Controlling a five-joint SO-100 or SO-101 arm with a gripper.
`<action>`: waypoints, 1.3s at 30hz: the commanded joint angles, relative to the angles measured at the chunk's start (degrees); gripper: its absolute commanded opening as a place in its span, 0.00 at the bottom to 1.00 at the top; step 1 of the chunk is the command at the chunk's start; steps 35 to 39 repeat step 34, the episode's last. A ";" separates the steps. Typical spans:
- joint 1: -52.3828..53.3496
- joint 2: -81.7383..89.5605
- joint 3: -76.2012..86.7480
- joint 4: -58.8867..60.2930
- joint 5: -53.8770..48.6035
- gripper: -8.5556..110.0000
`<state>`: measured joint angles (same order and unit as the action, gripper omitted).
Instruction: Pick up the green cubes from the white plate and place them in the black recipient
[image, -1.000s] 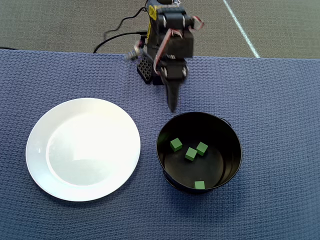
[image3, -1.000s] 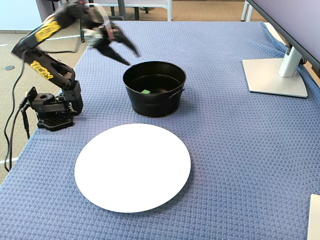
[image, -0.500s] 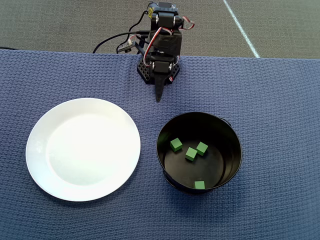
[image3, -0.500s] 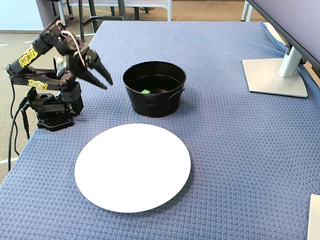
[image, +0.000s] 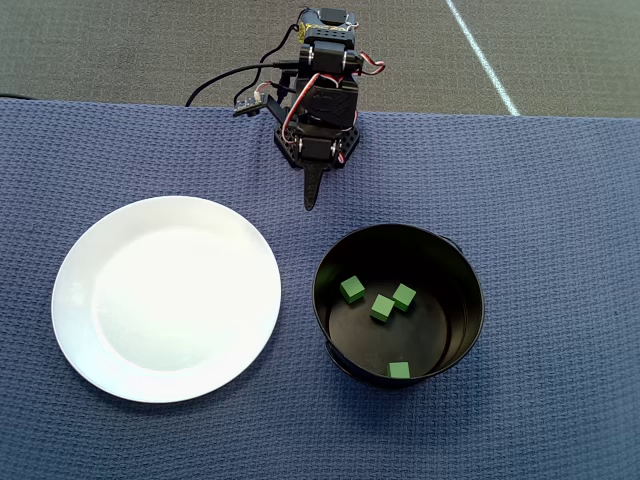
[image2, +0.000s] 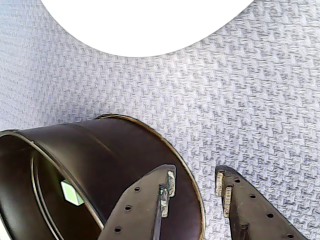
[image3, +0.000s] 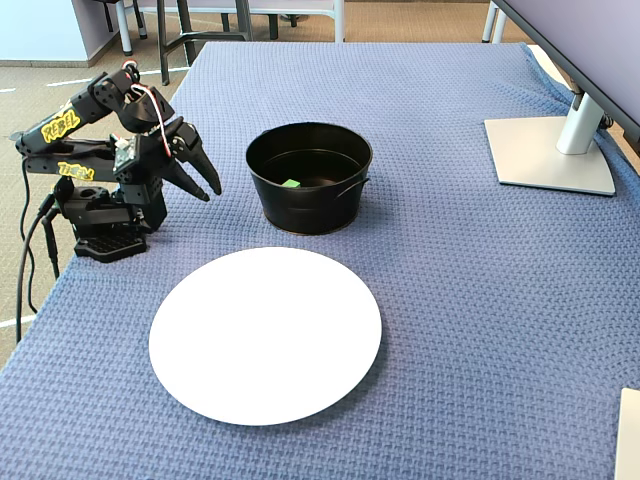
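Note:
Several small green cubes (image: 382, 307) lie on the floor of the black recipient (image: 466, 322); one cube shows in the wrist view (image2: 71, 192) and one in the fixed view (image3: 291, 183). The white plate (image: 165, 300) is bare, left of the pot in the overhead view. My gripper (image: 312, 195) is pulled back close to the arm base, above the cloth, behind and between plate and pot. In the wrist view the gripper (image2: 195, 182) is open and empty, with the pot's outer wall (image2: 115, 150) beside its left finger and the plate (image2: 145, 25) at the top. The fixed view shows the gripper (image3: 200, 180) left of the pot (image3: 310, 210).
A blue woven cloth (image: 560, 200) covers the table. The arm base (image: 318, 140) with its cables stands at the table's far edge in the overhead view. A monitor stand (image3: 550, 150) sits at the right in the fixed view, and a pale object (image3: 630, 430) at the bottom right corner.

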<state>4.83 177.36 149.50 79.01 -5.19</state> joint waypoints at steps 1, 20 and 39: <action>0.09 0.18 0.00 -0.79 -0.70 0.07; 3.16 0.97 10.99 -4.75 -2.55 0.07; 2.81 -6.33 11.51 -12.83 -3.25 0.07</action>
